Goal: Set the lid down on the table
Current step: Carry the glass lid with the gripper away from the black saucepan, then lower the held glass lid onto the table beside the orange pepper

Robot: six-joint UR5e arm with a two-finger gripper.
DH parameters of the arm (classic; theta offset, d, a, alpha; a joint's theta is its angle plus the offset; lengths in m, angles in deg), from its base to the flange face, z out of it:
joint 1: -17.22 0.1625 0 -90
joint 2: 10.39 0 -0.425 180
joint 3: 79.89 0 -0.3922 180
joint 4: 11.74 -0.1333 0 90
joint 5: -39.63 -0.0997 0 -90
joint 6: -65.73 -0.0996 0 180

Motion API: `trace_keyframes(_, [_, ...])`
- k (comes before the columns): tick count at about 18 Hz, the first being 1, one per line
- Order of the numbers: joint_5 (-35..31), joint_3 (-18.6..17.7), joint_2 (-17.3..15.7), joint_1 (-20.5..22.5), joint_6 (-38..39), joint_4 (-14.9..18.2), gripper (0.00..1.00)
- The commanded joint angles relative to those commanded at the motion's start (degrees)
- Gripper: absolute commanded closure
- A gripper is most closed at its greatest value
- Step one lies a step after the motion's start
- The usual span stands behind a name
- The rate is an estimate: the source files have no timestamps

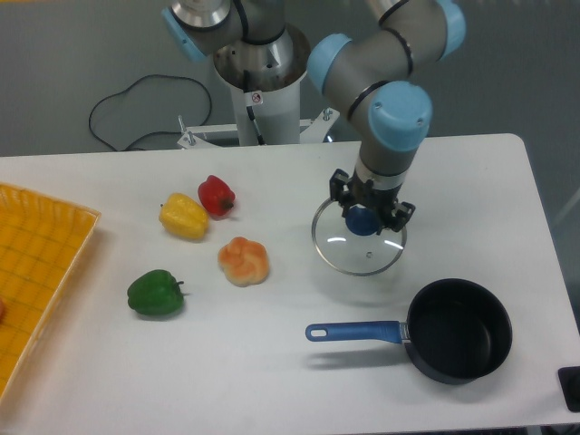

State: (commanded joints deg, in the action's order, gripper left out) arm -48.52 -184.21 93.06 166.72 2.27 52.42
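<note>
The lid (358, 246) is a round clear glass disc with a metal rim and a blue knob. My gripper (365, 216) is shut on that knob and holds the lid well above the white table (272, 362), near the table's middle right. The lid hangs roughly level, left of and behind the dark saucepan (456, 330) with its blue handle. The lid's rim does not touch the table.
An orange pepper (243, 261), yellow pepper (184, 217), red pepper (216, 195) and green pepper (155, 293) lie left of the lid. A yellow gridded tray (36, 272) sits at the left edge. The robot base (258, 82) stands behind the table.
</note>
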Motion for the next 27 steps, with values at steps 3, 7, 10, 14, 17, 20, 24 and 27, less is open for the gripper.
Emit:
trace_keyframes(3, [0.00, -3.16, -1.67, -0.88, 0.00, -2.19, 0.41])
trace_keyframes(7, [-0.09, -6.24, -2.90, -1.85, 0.00, -4.49, 0.41])
trace_keyframes(10, [-0.17, -7.56, -3.87, -2.37, 0.00, -4.75, 0.41])
trace_keyframes(14, [-0.26, -8.97, -4.40, -2.55, 0.00, -5.36, 0.41])
trace_keyframes(17, [-0.35, -10.90, -3.70, -2.64, 0.00, -9.13, 0.41])
trace_keyframes(20, [-0.44, -11.17, -2.38, -2.64, 0.00, -9.94, 0.41])
trace_keyframes(24, [-0.53, -11.26, -2.29, -2.73, 0.00, -9.94, 0.41])
trace_keyframes(27, [-0.79, -11.26, -2.03, -2.82, 0.00, -9.94, 0.41])
